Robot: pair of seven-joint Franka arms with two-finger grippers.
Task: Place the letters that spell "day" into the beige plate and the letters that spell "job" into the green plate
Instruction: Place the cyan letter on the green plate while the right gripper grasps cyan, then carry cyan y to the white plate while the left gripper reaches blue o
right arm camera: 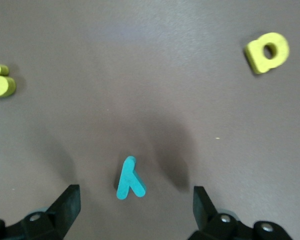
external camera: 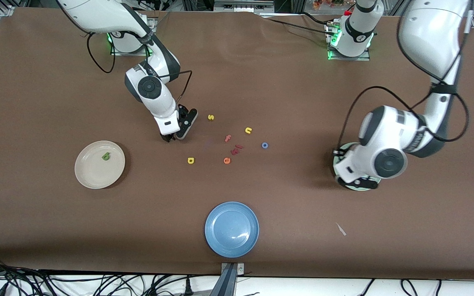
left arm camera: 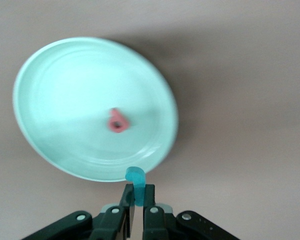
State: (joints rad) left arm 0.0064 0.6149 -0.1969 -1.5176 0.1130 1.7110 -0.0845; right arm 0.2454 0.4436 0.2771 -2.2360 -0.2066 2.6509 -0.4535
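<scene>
My left gripper (left arm camera: 139,197) is shut on the teal "j" (left arm camera: 137,181) and hangs over the rim of the green plate (left arm camera: 65,80). The pinkish-red "b" (left arm camera: 117,121) lies in that plate. In the front view the left arm covers most of the green plate (external camera: 341,179). My right gripper (right arm camera: 135,205) stands open low over the table, with the teal "y" (right arm camera: 129,178) lying between its fingers (right arm camera: 65,205), untouched. The beige plate (external camera: 93,174) holds the green "d" (external camera: 105,156). The yellow "a" (external camera: 191,160) and the blue "o" (external camera: 264,145) lie on the table.
Loose letters lie mid-table: a yellow "s" (external camera: 210,117), a yellow "n" (external camera: 248,130), a pinkish "f" (external camera: 228,138), an orange "e" (external camera: 226,160) and dark red pieces (external camera: 237,149). A blue plate (external camera: 231,229) sits near the table's front edge.
</scene>
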